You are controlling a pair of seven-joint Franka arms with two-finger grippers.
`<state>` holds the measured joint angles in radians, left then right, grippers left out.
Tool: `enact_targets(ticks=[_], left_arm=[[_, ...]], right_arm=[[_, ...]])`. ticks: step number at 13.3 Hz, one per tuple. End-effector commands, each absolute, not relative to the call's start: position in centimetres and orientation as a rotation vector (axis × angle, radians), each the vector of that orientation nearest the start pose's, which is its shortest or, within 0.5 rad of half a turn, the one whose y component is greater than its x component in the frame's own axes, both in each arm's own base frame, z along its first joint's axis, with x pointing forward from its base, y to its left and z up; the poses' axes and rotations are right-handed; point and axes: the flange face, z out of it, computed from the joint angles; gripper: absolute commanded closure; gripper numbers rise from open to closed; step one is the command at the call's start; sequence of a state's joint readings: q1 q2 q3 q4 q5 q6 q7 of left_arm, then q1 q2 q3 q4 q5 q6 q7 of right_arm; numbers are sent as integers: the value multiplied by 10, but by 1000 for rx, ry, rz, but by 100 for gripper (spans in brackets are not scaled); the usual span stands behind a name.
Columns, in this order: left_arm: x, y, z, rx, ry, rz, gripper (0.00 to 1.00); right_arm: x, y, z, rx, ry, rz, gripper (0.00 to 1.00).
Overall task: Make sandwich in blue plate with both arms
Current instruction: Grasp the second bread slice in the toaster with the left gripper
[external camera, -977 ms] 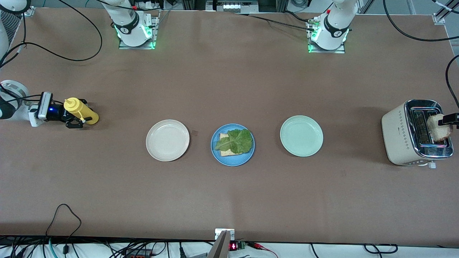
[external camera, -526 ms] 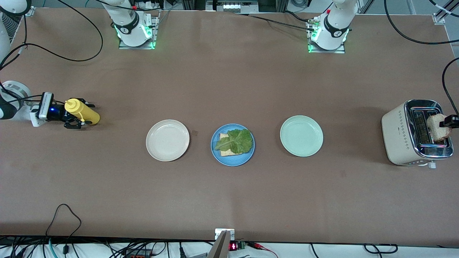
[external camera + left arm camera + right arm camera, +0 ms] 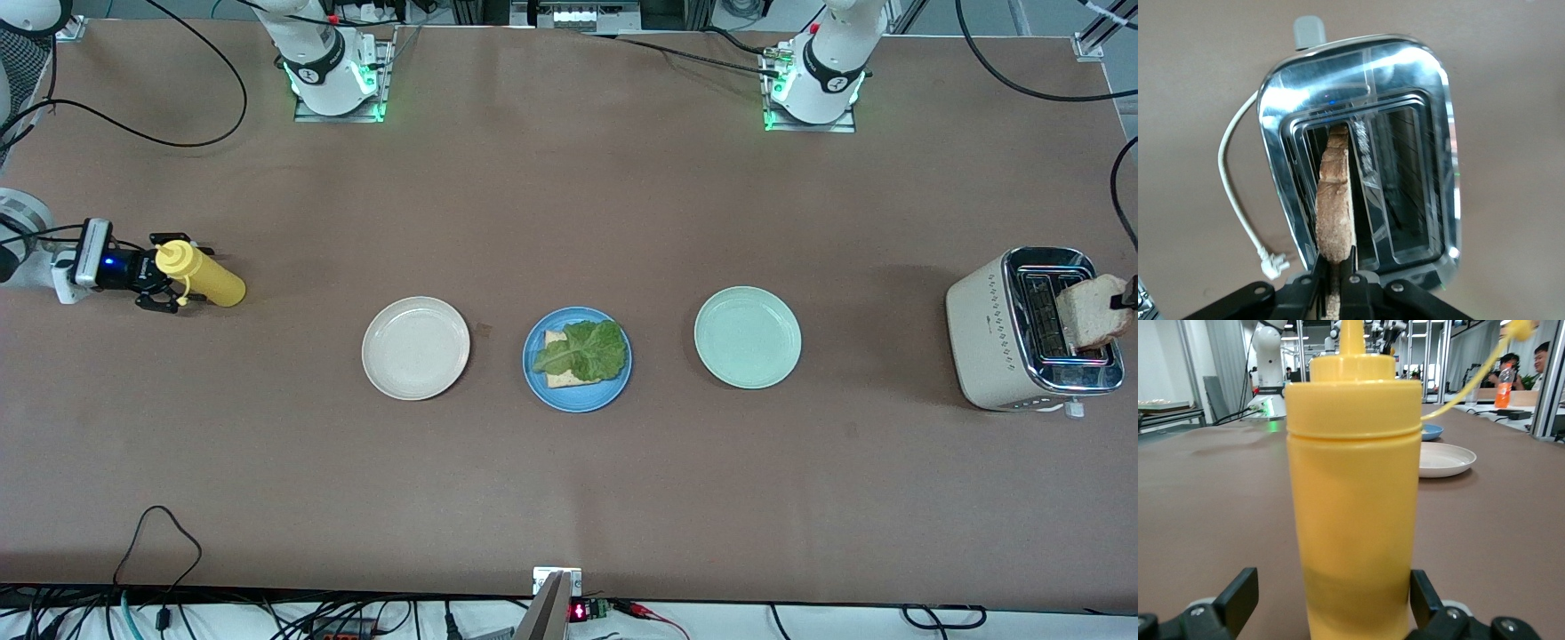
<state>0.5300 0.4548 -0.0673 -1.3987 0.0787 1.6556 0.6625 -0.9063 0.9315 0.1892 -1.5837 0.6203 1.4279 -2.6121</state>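
The blue plate (image 3: 577,396) sits mid-table and holds a bread slice (image 3: 555,339) with a green lettuce leaf (image 3: 582,349) on top. At the left arm's end of the table stands a toaster (image 3: 987,329), its chrome top (image 3: 1431,133) filling the left wrist view. My left gripper (image 3: 1124,300) (image 3: 1335,263) is shut on a second bread slice (image 3: 1086,311) (image 3: 1335,200), which stands on edge in one toaster slot. At the right arm's end, my right gripper (image 3: 164,277) (image 3: 1331,595) is open, with one finger on each side of an upright yellow squeeze bottle (image 3: 203,277) (image 3: 1355,487).
A cream-white plate (image 3: 415,348) lies beside the blue plate toward the right arm's end. A mint-green plate (image 3: 747,337) lies toward the left arm's end. The toaster's white cord and plug (image 3: 1271,263) trail on the table. Black cables run along the table edges.
The left gripper closed on the bread slice in the toaster, and the slice has risen slightly. The right gripper opened off the yellow bottle and drew back a little toward the table's end.
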Motion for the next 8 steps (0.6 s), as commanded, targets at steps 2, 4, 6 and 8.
enact_targets(ticks=[2,4,6,8], left_arm=[[579,269,512,-3153,455,287,93],[580,230,550,-3155,540,316,93],[587,178,560,-3142,687,391,96],[599,118,564,-3102,865,392,97]], right_arm=[[448,-365,112,-1388,-1480,-946,0],[452,-373,121,-1389,-1498,-948,0],[463,-387,152,-1414,-1554,-947,0],[473,-396,186,-1437,-1578,-923,0]])
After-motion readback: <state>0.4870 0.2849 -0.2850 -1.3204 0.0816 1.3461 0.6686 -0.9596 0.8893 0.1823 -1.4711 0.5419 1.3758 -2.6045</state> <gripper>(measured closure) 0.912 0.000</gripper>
